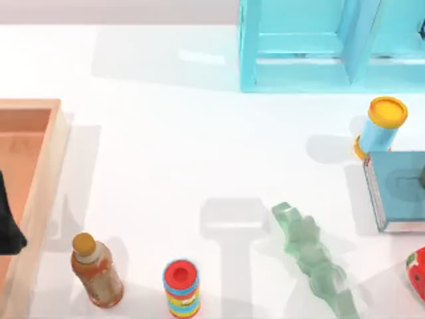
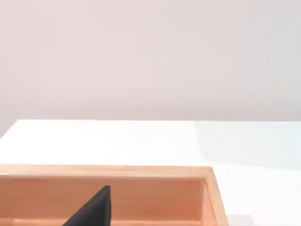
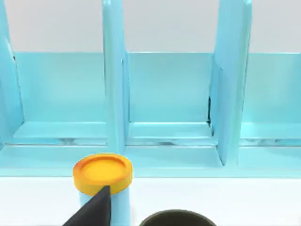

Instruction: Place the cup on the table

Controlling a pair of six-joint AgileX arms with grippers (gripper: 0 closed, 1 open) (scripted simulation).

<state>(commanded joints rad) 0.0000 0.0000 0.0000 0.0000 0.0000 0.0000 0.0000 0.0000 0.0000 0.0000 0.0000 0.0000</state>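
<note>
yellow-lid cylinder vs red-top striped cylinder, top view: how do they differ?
The yellow-lidded cylinder has a plain light-blue body; the red-topped cylinder is rainbow-striped. The yellow-lidded cylinder stands at the table's right, touching the blue book; the red-topped cylinder stands near the front edge, beside the bottle. Both are upright, capped cylinders.

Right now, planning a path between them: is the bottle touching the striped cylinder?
Apart. The top view shows bare table between the bottle and the striped cylinder.

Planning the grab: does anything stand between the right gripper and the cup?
Nothing visible does. The cup sits just ahead of the right gripper; the yellow-lidded cylinder stands close beside it, not between. The left gripper is parked over the wooden tray.
</note>
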